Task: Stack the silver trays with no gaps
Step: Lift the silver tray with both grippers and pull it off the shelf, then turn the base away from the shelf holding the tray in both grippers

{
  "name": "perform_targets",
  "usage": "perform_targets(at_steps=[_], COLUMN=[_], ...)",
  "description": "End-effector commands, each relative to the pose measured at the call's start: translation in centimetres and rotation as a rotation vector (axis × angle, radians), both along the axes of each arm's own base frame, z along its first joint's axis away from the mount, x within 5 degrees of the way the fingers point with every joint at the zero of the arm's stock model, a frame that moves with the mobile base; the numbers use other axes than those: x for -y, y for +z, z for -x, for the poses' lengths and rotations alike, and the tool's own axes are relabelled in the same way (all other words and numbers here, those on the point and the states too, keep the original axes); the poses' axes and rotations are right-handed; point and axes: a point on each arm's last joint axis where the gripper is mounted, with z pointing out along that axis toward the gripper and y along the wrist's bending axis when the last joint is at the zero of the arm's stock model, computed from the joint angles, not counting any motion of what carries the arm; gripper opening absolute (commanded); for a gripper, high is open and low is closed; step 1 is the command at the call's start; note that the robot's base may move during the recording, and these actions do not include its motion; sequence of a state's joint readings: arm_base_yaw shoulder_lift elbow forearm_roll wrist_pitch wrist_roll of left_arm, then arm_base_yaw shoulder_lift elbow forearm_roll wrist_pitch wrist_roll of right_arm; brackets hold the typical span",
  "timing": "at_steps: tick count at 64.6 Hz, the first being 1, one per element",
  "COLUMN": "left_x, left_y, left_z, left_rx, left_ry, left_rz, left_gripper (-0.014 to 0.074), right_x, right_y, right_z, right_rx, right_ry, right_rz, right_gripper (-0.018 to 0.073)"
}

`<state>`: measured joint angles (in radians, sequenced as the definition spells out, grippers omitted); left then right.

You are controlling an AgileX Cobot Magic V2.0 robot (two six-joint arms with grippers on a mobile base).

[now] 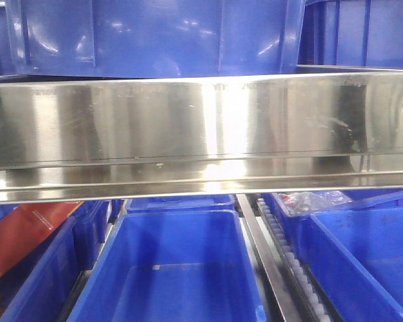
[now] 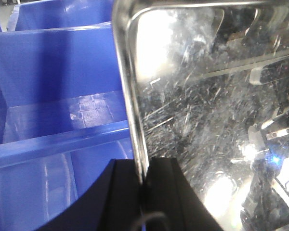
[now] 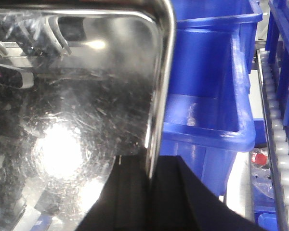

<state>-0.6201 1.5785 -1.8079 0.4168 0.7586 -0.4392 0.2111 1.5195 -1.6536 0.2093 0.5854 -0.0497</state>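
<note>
Scratched shiny steel silver tray (image 2: 207, 120); glossy blue plastic bins (image 1: 174, 268).

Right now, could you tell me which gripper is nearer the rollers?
Right. The right gripper clamps the tray's right rim, rollers just beyond a bin; the left gripper clamps the left rim, the tray between.

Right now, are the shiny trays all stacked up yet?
Not yet. No finished pile shows in any view. In hand: the left gripper and right gripper each pinch the rim of a silver tray, with blue bins beside it. Left to do: setting it snugly onto another tray, no gaps.
</note>
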Motion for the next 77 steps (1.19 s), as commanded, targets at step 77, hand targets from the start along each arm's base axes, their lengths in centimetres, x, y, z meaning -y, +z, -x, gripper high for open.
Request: perform_targets(at_steps=[77], left_x=[-0.15], left_y=[1.29], left_z=[0.53], left_rx=[0.069], left_ry=[-0.019], left_rz=[0.014], left_gripper=[-0.0008], right_x=[0.22], right_y=[1.4], right_z=[0.5], right_rx=[0.083], right_ry=[-0.004], right_rz=[0.016], right_gripper=[-0.0079])
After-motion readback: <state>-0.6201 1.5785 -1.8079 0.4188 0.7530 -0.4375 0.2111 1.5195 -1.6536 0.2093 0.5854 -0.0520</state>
